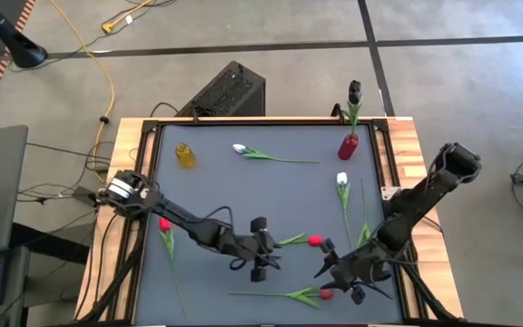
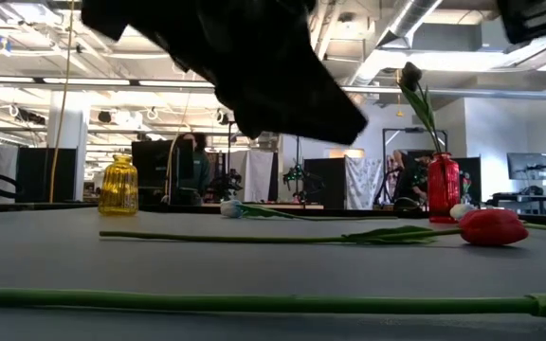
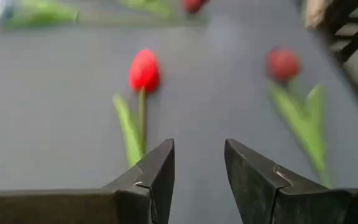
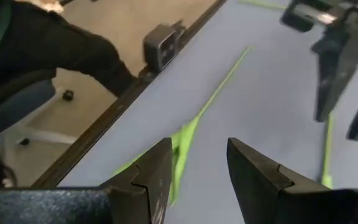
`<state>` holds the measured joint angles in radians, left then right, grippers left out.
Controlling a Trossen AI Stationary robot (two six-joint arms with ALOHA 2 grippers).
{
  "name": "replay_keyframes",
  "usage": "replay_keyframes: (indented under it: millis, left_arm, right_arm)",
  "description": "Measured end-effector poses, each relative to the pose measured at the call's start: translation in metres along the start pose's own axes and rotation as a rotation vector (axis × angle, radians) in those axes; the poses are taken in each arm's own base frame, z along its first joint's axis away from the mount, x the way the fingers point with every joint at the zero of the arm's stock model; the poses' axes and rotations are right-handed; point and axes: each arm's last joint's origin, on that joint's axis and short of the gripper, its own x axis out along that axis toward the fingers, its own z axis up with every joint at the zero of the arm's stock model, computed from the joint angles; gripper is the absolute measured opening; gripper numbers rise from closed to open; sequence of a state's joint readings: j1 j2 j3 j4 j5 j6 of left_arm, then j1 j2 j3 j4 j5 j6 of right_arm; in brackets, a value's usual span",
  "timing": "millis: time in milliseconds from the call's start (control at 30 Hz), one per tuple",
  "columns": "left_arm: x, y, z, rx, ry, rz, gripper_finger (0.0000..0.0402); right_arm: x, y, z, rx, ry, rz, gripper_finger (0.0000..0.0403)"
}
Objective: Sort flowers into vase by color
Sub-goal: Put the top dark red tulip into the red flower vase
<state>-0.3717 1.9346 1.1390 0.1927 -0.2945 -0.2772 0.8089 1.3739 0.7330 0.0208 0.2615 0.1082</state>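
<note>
Left gripper (image 1: 263, 247), jaws apart and empty, hovered just beside the red tulip (image 1: 315, 241) lying mid-table, a light, floppy artificial stem likely to roll or bend, so the thin green stem near the bud looked the surest hold.

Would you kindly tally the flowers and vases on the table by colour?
Red tulips: 4
White tulips: 2
Dark tulip: 1, standing in the red vase
Red vase: 1
Yellow vase: 1
Total: 9
</note>
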Motion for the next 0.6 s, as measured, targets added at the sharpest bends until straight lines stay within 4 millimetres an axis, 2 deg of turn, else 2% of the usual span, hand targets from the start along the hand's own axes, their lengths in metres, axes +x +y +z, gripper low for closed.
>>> replay_keyframes:
  millis: [100, 233, 600]
  left_arm:
    - [0.007, 0.0, 0.009, -0.004, 0.067, 0.042, 0.013]
    - [0.007, 0.003, 0.016, -0.001, 0.103, 0.064, 0.013]
    - [0.007, 0.012, 0.004, 0.022, 0.246, 0.046, 0.013]
  right_arm:
    - [-0.002, 0.008, -0.002, 0.011, 0.008, 0.024, 0.018]
    - [-0.004, 0.016, -0.005, 0.025, 0.024, 0.046, 0.018]
    - [-0.008, 0.026, -0.007, -0.003, 0.019, -0.002, 0.018]
